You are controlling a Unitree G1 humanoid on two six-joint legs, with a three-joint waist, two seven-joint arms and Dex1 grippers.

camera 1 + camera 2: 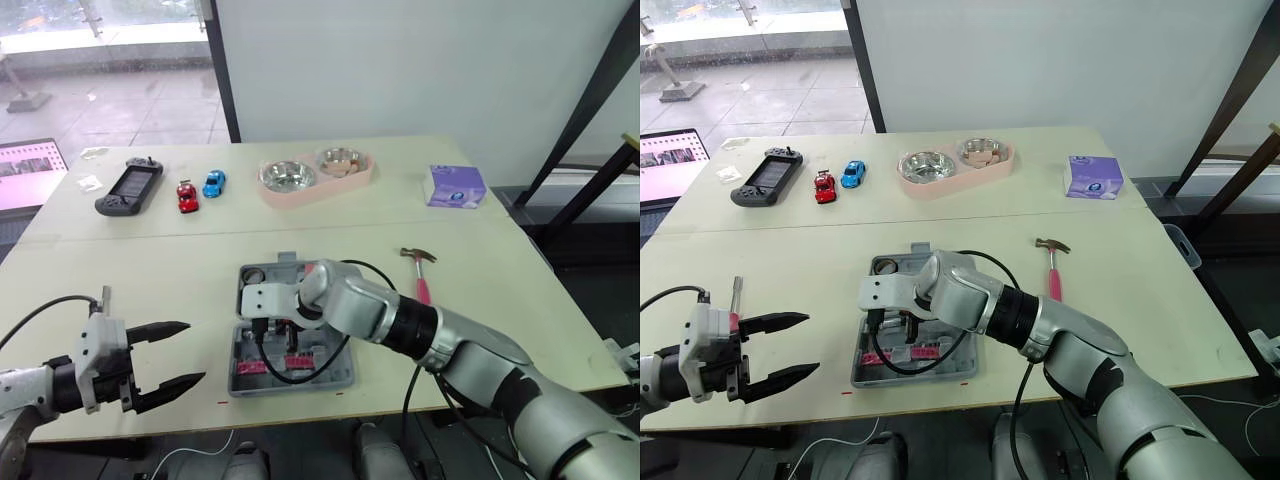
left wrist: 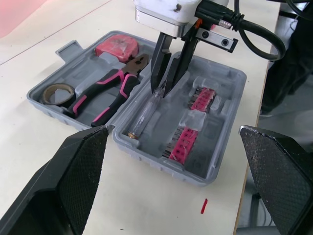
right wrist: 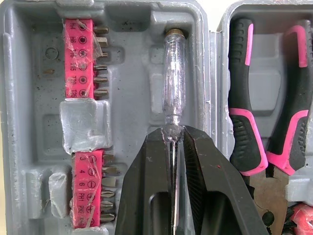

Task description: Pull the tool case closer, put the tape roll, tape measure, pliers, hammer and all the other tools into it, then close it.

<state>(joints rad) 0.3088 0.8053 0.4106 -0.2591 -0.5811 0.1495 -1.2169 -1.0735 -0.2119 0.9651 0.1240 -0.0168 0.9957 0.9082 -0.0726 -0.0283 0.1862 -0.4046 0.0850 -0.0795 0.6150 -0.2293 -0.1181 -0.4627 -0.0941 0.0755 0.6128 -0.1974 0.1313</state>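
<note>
Near the table (image 1: 150, 260) front edge, tool case (image 2: 226, 142): lies open, both grey halves flat.
Case, near half: clear-handled screwdriver (image 3: 174, 73) beside pink bit strips (image 3: 78, 54).
Right gripper (image 3: 174, 128): over that half, jaws clamped on the screwdriver's thin shaft.
Case, far half: pliers (image 2: 105, 90), tape roll (image 2: 55, 94), tape measure (image 2: 116, 45).
Hammer (image 1: 420, 272): on the table, right of the case, apart from it.
Left gripper (image 1: 195, 351): left of the case, jaws wide apart, holding nothing.

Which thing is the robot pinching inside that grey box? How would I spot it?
Find the open grey tool case on the pale table. In its half holding pink bit strips lies a screwdriver, shaft pinched by the right gripper. Unlike its pink-and-black neighbours, its handle is clear with a brass cap.
</note>
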